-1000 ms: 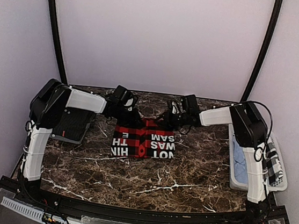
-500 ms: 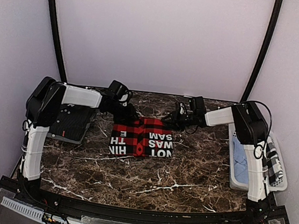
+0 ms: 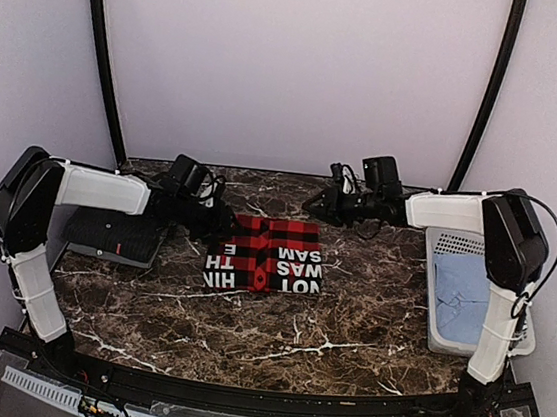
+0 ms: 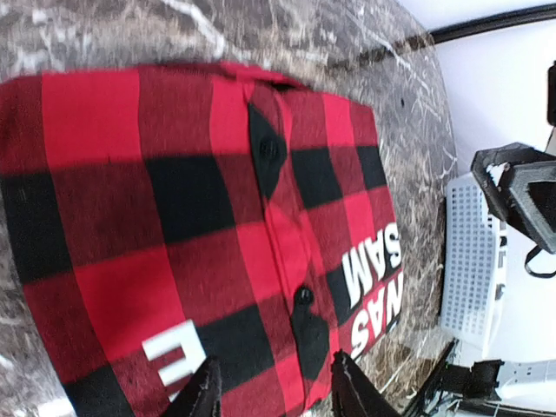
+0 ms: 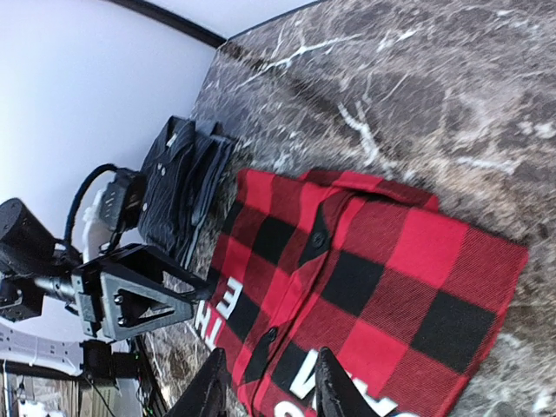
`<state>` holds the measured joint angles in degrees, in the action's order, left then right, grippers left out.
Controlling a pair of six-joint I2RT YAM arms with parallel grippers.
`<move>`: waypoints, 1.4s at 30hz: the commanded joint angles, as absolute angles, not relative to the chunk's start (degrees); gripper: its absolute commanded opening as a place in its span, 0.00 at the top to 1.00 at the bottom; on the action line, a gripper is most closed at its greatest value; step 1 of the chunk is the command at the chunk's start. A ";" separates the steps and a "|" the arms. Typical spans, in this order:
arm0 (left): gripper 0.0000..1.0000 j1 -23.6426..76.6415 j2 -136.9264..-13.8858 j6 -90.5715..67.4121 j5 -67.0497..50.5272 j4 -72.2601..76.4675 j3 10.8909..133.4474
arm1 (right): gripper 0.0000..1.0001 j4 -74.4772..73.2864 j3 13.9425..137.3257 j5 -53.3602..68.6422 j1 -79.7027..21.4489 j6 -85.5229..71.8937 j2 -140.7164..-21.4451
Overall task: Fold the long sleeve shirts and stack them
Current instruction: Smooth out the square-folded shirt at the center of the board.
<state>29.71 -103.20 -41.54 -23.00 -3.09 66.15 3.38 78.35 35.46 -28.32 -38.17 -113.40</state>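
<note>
flannel [image 3: 268, 258]: folded, flat mid-tabletop [image 3: 345, 327] | charcoal shirt [image 3: 114, 235]: folded, at left, apart from flannel | left fingers [image 4: 207, 395]: spread, empty, by flannel's far-left corner | right fingers [image 5: 211, 398]: spread, empty, near flannel's far-right corner

Near half of the marble table [image 3: 273, 344] is passable. Far left blocked by charcoal shirt [image 3: 114, 235], right edge by white basket [image 3: 458, 245].
</note>
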 commanded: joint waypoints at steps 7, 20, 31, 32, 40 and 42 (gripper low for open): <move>0.59 30.59 -96.81 -48.78 -30.14 6.46 51.26 | 0.67 9.66 69.15 34.80 -40.21 -40.94 -110.32; 0.59 30.43 -96.94 -47.75 -28.36 3.02 47.54 | 0.67 14.56 57.31 33.96 -41.58 -42.56 -110.91; 0.59 28.14 -90.41 -44.84 -24.15 -3.30 48.03 | 0.67 17.48 48.78 33.44 -41.54 -44.89 -104.58; 0.59 27.73 -89.99 -44.41 -23.72 -3.54 48.13 | 0.67 17.38 48.52 33.55 -41.57 -45.05 -103.79; 0.59 25.05 -90.40 -41.71 -22.61 -4.36 49.91 | 0.67 13.72 50.15 29.82 -41.49 -43.85 -97.90; 0.59 24.52 -91.78 -41.20 -22.44 -4.60 50.91 | 0.68 13.03 51.36 28.71 -41.21 -43.32 -98.63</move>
<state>25.56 -90.78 -43.83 -23.35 -2.74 48.56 14.22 49.12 31.99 -41.54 -44.51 -98.96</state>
